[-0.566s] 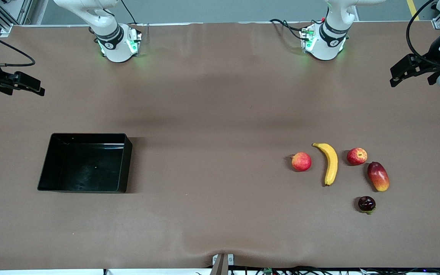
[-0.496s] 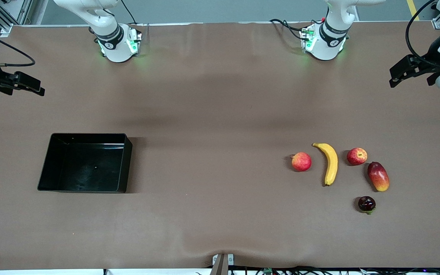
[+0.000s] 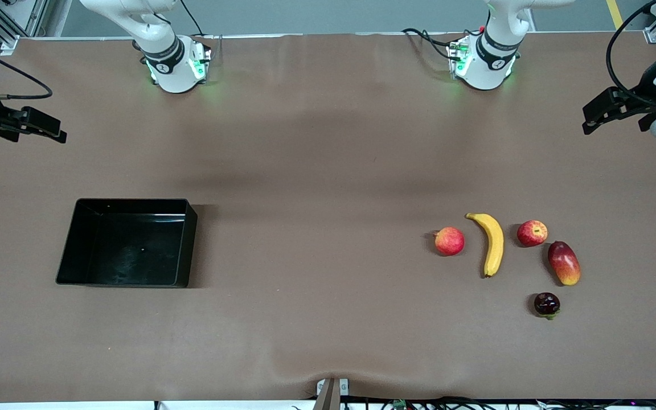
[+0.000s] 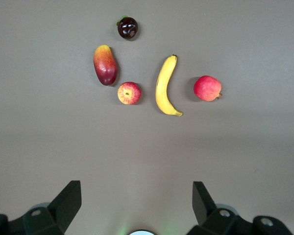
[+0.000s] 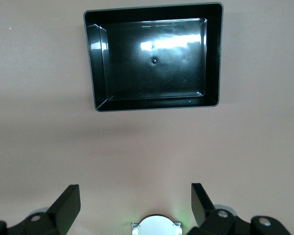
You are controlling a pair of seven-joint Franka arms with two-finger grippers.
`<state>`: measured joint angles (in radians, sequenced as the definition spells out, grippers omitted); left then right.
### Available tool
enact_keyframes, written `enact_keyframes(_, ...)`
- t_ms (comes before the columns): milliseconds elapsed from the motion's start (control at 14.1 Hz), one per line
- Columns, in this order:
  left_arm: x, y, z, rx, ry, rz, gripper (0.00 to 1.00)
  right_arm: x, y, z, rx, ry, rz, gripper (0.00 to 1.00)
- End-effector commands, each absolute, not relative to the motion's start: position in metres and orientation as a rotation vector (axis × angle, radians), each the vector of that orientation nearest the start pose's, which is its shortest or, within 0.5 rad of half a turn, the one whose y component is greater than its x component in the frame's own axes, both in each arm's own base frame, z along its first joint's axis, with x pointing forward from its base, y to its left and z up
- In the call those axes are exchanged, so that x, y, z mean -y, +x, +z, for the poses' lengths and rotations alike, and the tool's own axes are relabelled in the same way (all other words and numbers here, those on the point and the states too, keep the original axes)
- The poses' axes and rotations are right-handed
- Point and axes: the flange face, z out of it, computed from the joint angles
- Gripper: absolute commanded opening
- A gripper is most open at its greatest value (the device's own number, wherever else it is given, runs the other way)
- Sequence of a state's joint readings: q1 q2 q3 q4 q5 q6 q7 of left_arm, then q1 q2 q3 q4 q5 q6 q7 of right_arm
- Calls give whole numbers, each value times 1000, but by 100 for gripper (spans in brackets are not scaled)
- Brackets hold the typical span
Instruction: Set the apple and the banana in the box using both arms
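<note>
Nearest the front edge, toward the left arm's end, sits a small glossy dark-purple fruit (image 3: 546,304). Farther in lie an oblong red-to-yellow mango (image 3: 564,262), the curved matte-yellow banana (image 3: 493,244), a pinkish round fruit (image 3: 449,241) and the small red apple (image 3: 532,233), yellow-patched with a stem dimple. Toward the right arm's end rests the glossy black box (image 3: 66,245), rectangular, low-walled. Left gripper (image 4: 137,203) hangs over bare brown tabletop, fingers wide apart, holding nothing; right gripper (image 5: 135,203) likewise, waiting.
</note>
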<state>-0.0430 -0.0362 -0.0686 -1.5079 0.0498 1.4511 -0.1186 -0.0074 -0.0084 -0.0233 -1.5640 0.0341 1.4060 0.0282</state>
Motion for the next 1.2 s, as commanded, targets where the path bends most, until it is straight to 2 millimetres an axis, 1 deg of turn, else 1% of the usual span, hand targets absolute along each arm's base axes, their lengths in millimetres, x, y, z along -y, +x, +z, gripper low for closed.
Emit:
enact_keyframes(0, 58, 532, 664, 1, -3068, 24, 100, 16, 535, 613, -75, -3105, 250, 100)
enact_keyframes(71, 61, 535, 660, -6, -3066, 31, 100, 18, 540, 604, -80, -3102, 271, 100)
enact_keyframes(212, 62, 536, 657, -9, -3065, 40, 100, 35, 552, 579, -119, -3090, 317, 100)
enact_keyframes(283, 62, 537, 654, -10, -3066, 47, 100, 42, 558, 566, -94, -3086, 323, 100)
enact_keyframes(354, 62, 542, 646, -2, -3070, 64, 100, 51, 564, 556, -72, -3084, 310, 100)
enact_keyframes(425, 58, 550, 632, 12, -3072, 98, 100, 58, 568, 547, -61, -3083, 301, 100)
enact_keyframes(566, 47, 577, 590, 38, -3071, 144, 100, 62, 574, 531, -53, -3083, 294, 100)
enact_keyframes(637, 37, 591, 564, 64, -3076, 149, 100, 64, 580, 522, -56, -3085, 287, 100)
enact_keyframes(708, 27, 603, 542, 89, -3087, 133, 100, 68, 585, 511, -64, -3088, 275, 100)
enact_keyframes(779, 27, 612, 520, 87, -3089, 123, 100, 71, 591, 497, -69, -3093, 264, 100)
enact_keyframes(850, 25, 620, 495, 92, -3081, 126, 100, 77, 596, 483, -80, -3097, 246, 100)
enact_keyframes(920, 20, 626, 470, 136, -3081, 126, 100, 84, 600, 469, -80, -3107, 234, 100)
enact_keyframes(991, 9, 630, 446, 212, -3075, 142, 100, 88, 605, 453, -56, -3124, 216, 100)
enact_keyframes(1062, 7, 630, 425, 236, -3074, 149, 100, 93, 609, 438, -33, -3137, 195, 100)
enact_keyframes(1133, -6, 631, 404, 266, -3074, 159, 100, 102, 614, 424, -26, -3145, 176, 100)
